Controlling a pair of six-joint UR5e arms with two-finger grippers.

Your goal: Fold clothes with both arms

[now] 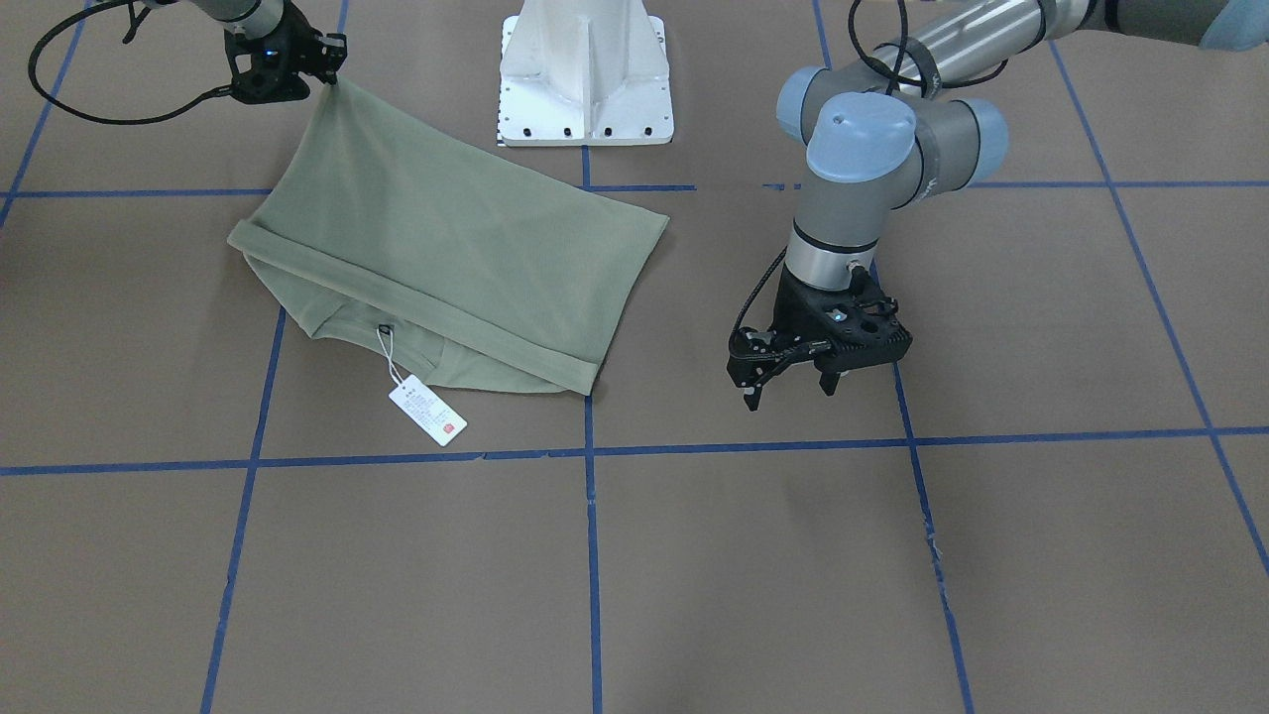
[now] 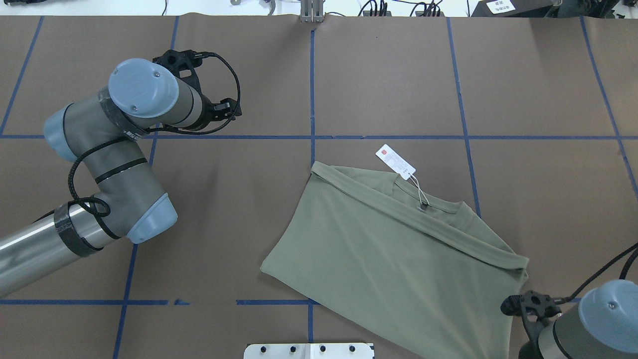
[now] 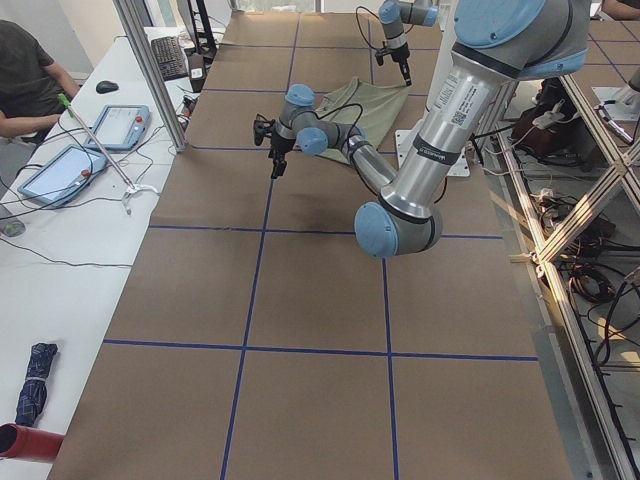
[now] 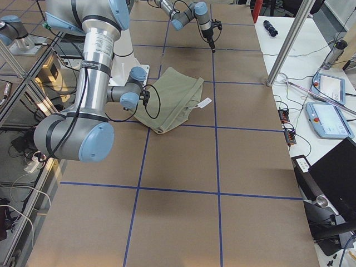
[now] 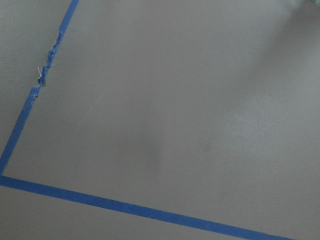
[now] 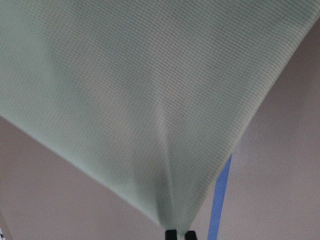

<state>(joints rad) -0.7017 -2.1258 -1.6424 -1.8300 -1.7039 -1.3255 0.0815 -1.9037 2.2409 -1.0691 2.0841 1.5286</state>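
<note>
Brown taped table [image 1: 694, 575]; right hand [image 1: 330, 71] pinches shirt [image 1: 446, 238] corner; left hand [image 1: 791, 394] hovers empty, spread.

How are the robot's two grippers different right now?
The right gripper is shut, pinching a corner of the green shirt; the left gripper is open and holds nothing. The right gripper touches the green shirt; the left gripper is over the table, apart from it. Both are black, with two fingers.

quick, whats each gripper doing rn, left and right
Left gripper: open, holding nothing.
Right gripper: closed, pinching a corner of the green shirt.
</note>
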